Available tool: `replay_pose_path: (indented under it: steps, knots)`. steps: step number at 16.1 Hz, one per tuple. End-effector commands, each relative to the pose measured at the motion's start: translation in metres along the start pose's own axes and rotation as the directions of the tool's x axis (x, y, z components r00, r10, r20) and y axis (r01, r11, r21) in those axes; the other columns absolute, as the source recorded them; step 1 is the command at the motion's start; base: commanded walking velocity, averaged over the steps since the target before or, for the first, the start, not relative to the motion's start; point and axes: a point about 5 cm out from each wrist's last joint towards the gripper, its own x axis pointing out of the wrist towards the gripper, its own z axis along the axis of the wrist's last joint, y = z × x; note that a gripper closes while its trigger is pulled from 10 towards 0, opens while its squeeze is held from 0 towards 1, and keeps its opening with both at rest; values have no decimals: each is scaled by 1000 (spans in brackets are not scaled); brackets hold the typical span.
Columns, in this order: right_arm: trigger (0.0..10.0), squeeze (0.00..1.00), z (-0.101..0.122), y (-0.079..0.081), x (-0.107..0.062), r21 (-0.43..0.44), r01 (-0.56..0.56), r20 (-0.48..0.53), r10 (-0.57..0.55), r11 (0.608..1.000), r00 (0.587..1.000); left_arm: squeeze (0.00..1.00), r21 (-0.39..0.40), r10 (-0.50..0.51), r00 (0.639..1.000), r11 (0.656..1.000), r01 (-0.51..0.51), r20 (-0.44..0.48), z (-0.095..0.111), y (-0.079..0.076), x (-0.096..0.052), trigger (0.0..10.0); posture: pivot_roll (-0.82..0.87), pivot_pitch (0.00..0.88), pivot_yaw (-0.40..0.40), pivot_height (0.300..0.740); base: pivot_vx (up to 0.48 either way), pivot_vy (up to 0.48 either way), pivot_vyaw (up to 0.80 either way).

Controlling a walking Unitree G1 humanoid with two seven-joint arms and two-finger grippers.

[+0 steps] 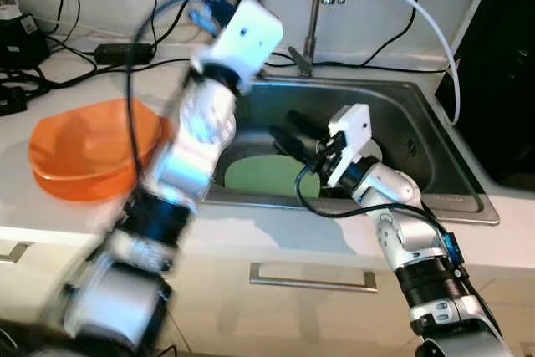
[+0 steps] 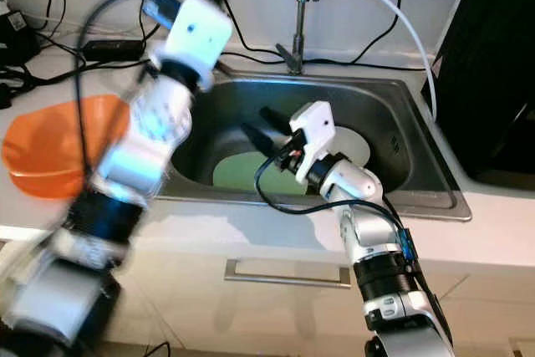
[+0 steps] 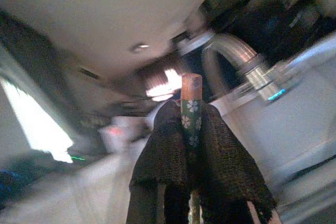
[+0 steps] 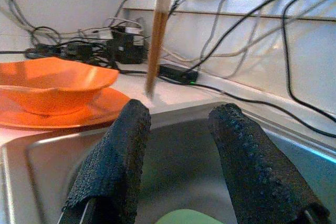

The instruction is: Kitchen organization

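My left arm point(image 1: 201, 123) is raised over the counter beside the sink, blurred by motion. Its gripper point(image 3: 189, 116) is shut on a wooden chopstick point(image 3: 191, 95) with a green flowered band. In the right wrist view the same chopstick point(image 4: 159, 30) hangs above the counter by the sink's edge. My right gripper point(image 1: 292, 135) reaches into the steel sink point(image 1: 418, 106), open, with nothing between its fingers point(image 4: 118, 145). Under it a green plate point(image 1: 263, 175) lies on the sink floor, with a white plate point(image 2: 347, 144) beside it.
An orange bowl point(image 1: 92, 144) sits on an orange plate point(image 4: 100, 106) on the white counter left of the sink. Black cables and a power strip point(image 1: 121, 52) run along the back wall. The faucet point(image 1: 322, 6) stands behind the sink, and a black appliance point(image 1: 501, 64) is at the right.
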Motion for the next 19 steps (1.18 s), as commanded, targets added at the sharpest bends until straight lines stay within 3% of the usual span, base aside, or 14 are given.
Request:
replay_pose_path:
  steps: [1,2,3,4,5,7,8,9,13,15,17,19]
  knots:
    - [10000,0,4,-5,1,-21,25,7,-25,999,1000,0,-97,15,999,995,-11,41,9,7,1,10000,62,0,11,740,0,0,0]
    - [10000,0,3,-7,2,-32,52,-1,-52,998,999,0,-206,8,999,979,0,37,9,5,-1,10000,62,0,11,740,0,0,0]
    - [10000,0,1,-13,2,-48,102,-18,-103,994,995,0,-353,-22,999,935,32,33,7,-1,-2,10000,59,0,13,740,0,0,0]
    - [10000,4,0,-14,2,-52,107,-20,-108,993,994,0,-407,-45,998,912,56,35,5,-4,-2,10000,58,0,13,740,0,0,0]
    - [10000,1000,1,-14,2,-47,117,-15,-118,992,993,0,-455,-58,998,888,68,37,5,-7,-6,10000,55,0,16,740,0,0,0]
    - [10000,1000,2,-15,2,-51,135,-13,-136,989,991,0,-499,-65,997,863,73,34,4,-9,-11,10000,55,0,18,740,0,0,0]
    - [10000,647,2,-16,3,-82,152,-16,-153,985,988,0,-526,-89,996,846,89,26,2,-9,-12,10000,54,0,21,740,0,0,0]
    - [10000,0,3,-16,4,-83,152,-13,-154,985,988,0,-522,-97,995,847,97,27,2,-9,-12,10000,53,0,20,740,0,0,0]
    - [10000,0,5,-13,8,-83,153,2,-154,985,988,0,-558,-127,991,819,132,48,7,-15,-12,10000,56,0,21,740,0,0,0]
    - [10000,0,5,-9,11,-76,144,8,-144,987,990,0,-591,-133,990,795,133,44,6,-18,-14,10000,55,0,20,740,0,0,0]
    - [10000,0,6,-4,15,-65,129,17,-129,989,992,0,-644,-164,985,749,156,47,6,-25,-17,10000,57,0,21,740,0,0,0]
    - [10000,0,6,-2,17,-60,130,20,-129,990,991,0,-661,-186,981,730,176,55,7,-30,-19,10000,59,0,22,740,0,0,0]
